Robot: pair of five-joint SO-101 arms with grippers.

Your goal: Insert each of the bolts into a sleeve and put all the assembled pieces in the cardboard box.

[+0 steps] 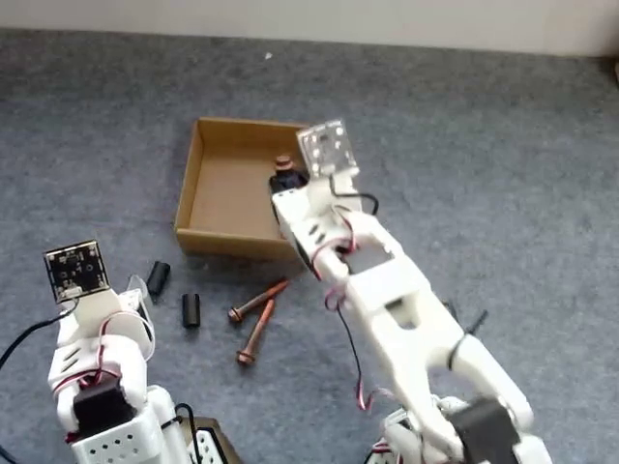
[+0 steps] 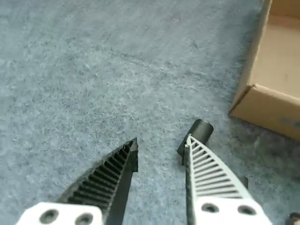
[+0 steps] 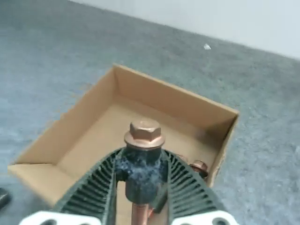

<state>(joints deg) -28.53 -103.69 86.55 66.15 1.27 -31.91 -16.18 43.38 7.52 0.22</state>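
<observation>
The left arm's fingers (image 2: 204,164) stand open and empty, low over the grey tabletop (image 2: 70,70). A black sleeve (image 2: 197,132) lies at the tip of the white finger, off to that finger's side rather than centred in the gap, and its long axis is slanted across the fingers' line. A second sleeve (image 1: 191,309) and two bare bolts (image 1: 257,314) lie farther out on that same side, nearer this arm than the other.

The right arm's fingers (image 3: 101,187) are clamped on an assembled piece (image 3: 144,140), a bolt through a sleeve. It is held upright, head up, and the cardboard box (image 3: 70,136) has its floor straight below the fingers. Another copper bolt head (image 3: 199,166) shows near the box's corner. Letting go looks like the next move. The drop is vertical, so the piece will likely tip onto its side.
</observation>
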